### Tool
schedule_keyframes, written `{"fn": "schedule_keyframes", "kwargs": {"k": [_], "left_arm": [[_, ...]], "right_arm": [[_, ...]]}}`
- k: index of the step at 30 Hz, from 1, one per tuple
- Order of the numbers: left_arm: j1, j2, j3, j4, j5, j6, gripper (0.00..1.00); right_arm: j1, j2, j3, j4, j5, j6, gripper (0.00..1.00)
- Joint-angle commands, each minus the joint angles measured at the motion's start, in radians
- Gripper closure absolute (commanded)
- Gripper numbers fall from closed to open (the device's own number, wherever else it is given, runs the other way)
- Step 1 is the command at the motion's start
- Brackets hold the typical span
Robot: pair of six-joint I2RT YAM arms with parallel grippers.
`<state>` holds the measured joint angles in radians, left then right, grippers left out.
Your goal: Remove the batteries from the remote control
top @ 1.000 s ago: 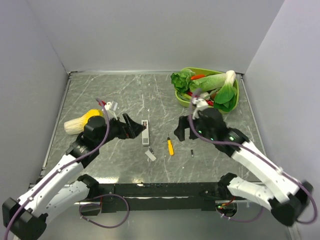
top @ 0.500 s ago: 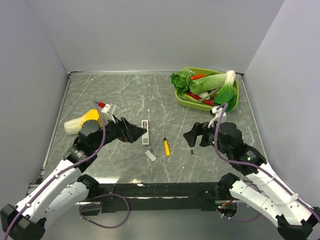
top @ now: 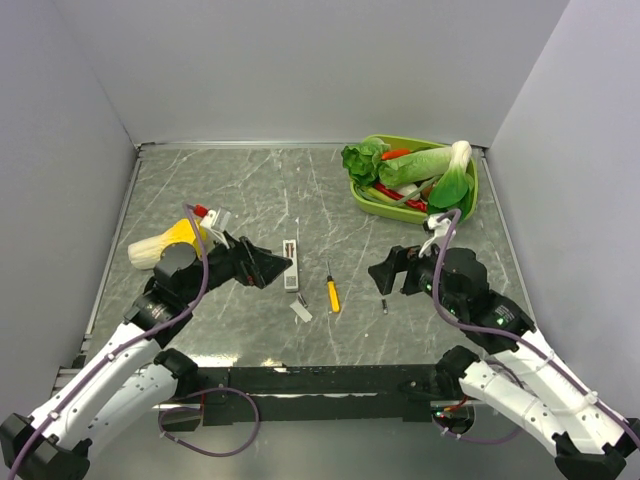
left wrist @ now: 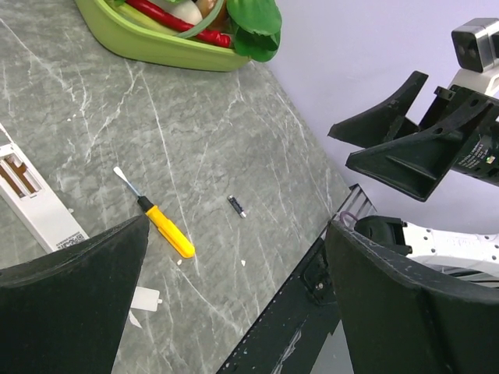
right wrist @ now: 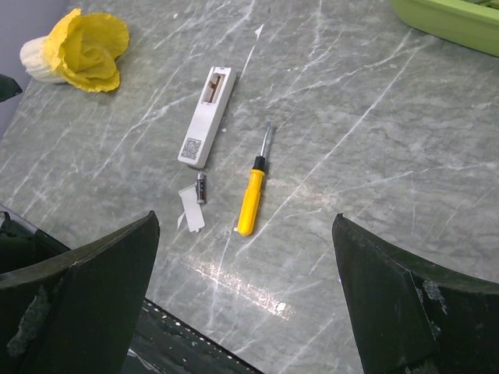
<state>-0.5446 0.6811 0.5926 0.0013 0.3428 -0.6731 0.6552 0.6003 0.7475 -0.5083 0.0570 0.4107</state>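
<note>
The white remote control (top: pixel 291 265) lies back-up mid-table, its long recess open; it also shows in the right wrist view (right wrist: pixel 207 115) and the left wrist view (left wrist: pixel 35 201). One battery (right wrist: pixel 201 188) lies by the remote's near end, touching the small white cover piece (right wrist: pixel 191 210). The other battery (top: pixel 385 305) lies apart to the right, and shows in the left wrist view (left wrist: pixel 237 206). My left gripper (top: pixel 268 268) is open and empty just left of the remote. My right gripper (top: pixel 392 274) is open and empty, right of the loose battery.
A yellow-handled screwdriver (top: pixel 332 291) lies between the remote and the right battery. A green basket of vegetables (top: pixel 470 200) stands at the back right. A yellow cabbage (top: pixel 160 245) lies at the left. The black base rail (top: pixel 330 378) runs along the near edge.
My right arm has moved slightly to the right. The screwdriver lies slightly farther left. My left gripper has shifted only a little.
</note>
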Motion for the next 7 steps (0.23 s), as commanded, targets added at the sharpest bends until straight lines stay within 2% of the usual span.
{"fn": "schedule_keyframes", "kwargs": {"k": [1,7], "left_arm": [[-0.003,-0.025,-0.013,0.043,-0.002,0.009,0.01],[-0.003,-0.045,-0.027,0.071,0.004,0.004,0.0]], "right_arm": [[0.006,-0.027,-0.01,0.053,-0.005,0.007,0.0],[0.006,-0.033,-0.007,0.045,-0.017,-0.007,0.0]]}}
